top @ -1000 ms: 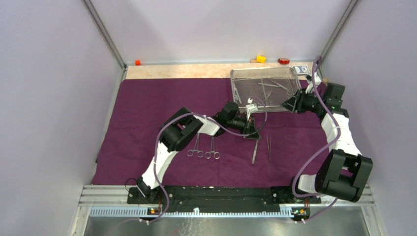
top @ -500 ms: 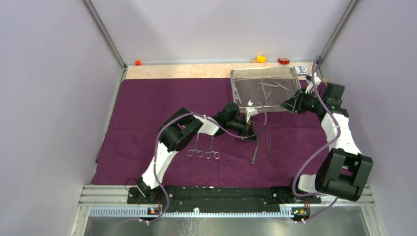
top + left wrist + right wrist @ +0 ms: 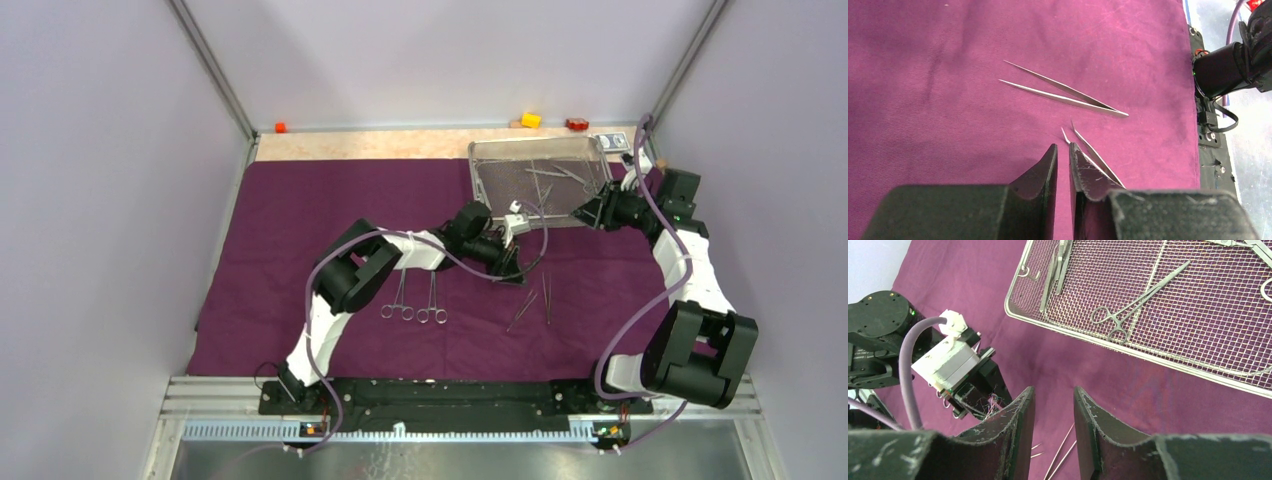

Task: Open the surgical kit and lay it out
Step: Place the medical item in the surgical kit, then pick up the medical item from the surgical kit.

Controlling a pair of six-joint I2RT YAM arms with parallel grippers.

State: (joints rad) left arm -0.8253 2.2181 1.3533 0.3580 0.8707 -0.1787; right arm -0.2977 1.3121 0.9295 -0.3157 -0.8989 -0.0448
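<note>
Two ring-handled clamps lie side by side on the purple cloth (image 3: 290, 230) that covers most of the surface (image 3: 380, 145). These are the left clamp (image 3: 399, 302) and the right clamp (image 3: 432, 303), both with their rings toward the arm bases. Just right of them the left tool (image 3: 1063, 150) hangs low over the cloth, its jaws parted by a narrow gap with nothing between them. Beside its right finger the tilted tweezers (image 3: 521, 311) lie flat on the cloth. Just right of those lie the straight tweezers (image 3: 547, 298), not touching the first pair. Farther back and to the right, the wire-mesh tray (image 3: 497, 172) sits on the far right part of the cloth, with more steel instruments (image 3: 1130, 305) lying in it. The right tool (image 3: 1053, 392) hovers by the tray's near edge, its jaws apart and empty, with the left arm's wrist in its view.
</note>
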